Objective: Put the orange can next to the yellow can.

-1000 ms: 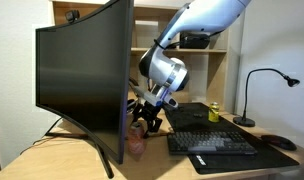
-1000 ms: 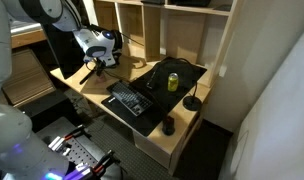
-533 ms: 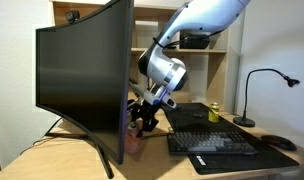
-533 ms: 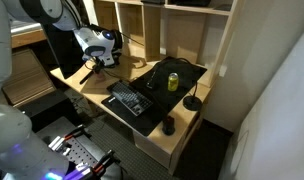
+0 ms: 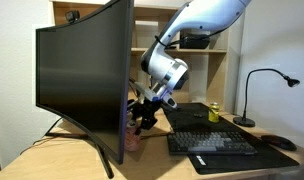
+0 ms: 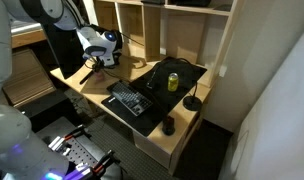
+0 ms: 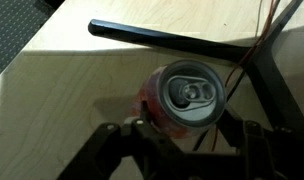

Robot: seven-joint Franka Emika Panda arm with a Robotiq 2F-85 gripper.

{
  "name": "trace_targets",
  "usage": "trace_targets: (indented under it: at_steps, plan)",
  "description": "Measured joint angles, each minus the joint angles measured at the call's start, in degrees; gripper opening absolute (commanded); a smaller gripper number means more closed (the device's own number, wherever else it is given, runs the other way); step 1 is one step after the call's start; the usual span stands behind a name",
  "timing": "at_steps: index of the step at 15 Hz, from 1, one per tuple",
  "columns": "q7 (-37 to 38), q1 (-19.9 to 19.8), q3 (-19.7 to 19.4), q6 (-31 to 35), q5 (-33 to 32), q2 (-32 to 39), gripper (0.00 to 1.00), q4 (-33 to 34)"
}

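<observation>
The orange can (image 7: 152, 103) is held just above the wooden desk, and the wrist view looks down on its silver top. My gripper (image 7: 189, 130) is shut on it, one dark finger pressing each side. In an exterior view the gripper (image 5: 142, 124) hangs low just behind the monitor's edge, with the orange can (image 5: 135, 139) partly hidden there. The yellow can (image 5: 214, 112) stands on the black mat (image 6: 187, 72) at the back of the desk, well away from the gripper. From the other side the yellow can (image 6: 173, 82) and the gripper (image 6: 93, 63) also sit far apart.
A large curved monitor (image 5: 82, 80) stands close to the gripper, and its black foot (image 7: 182, 40) lies just beyond the can. A keyboard (image 5: 212, 142), a mouse (image 5: 282, 142) and a desk lamp (image 5: 242, 121) share the desk. Shelves (image 6: 162, 25) rise behind it.
The jaws have closed in from wide apart onto the orange can. The arm has hardly moved.
</observation>
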Motion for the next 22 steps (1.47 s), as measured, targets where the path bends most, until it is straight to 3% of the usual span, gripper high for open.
trace_targets:
  at_steps: [3,7,8,11,12,15,21,22]
  plan:
    - [-0.6,-2.6,-0.9,-1.3,2.1,-2.4,0.42,-0.2]
    - [-0.1,-4.7,-5.8,-1.7,0.8,-10.3,0.42,-4.3]
    - [-0.1,-5.2,-6.9,-1.7,0.8,-12.7,0.67,-5.8]
    - [-0.1,-6.7,-8.0,-1.7,0.8,-19.1,0.67,-9.9]
    - [-0.1,-6.7,-8.0,-1.7,0.8,-20.2,0.42,-10.8]
    - [0.3,-6.6,-8.0,-1.7,0.9,-20.5,0.42,-11.2]
    - [11.1,-9.2,-11.8,2.3,1.4,-18.9,0.42,-6.7]
    - [13.1,-9.9,-12.7,2.6,1.4,-18.5,0.67,-6.0]
